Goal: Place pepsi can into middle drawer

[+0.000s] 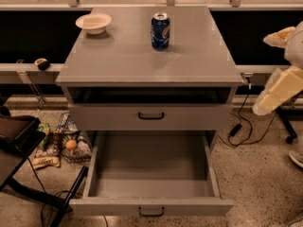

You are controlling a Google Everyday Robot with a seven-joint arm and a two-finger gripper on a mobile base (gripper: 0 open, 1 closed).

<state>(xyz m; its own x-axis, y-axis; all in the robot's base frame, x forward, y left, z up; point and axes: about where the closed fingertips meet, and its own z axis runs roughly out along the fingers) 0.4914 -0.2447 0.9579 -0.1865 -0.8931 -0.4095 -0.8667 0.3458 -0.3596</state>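
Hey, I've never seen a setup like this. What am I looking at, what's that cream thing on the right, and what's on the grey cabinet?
One camera looks down on a grey cabinet from the front; where the camera is mounted isn't on record. The cream shapes at the right edge belong to a robot's right arm. Its end effector hangs beside the cabinet, well away from the can. On top stand a Pepsi can, upright near the middle, and a white bowl at the back left. The lower drawer is pulled out and empty; the can is meant to go there. Nothing is picked up yet.
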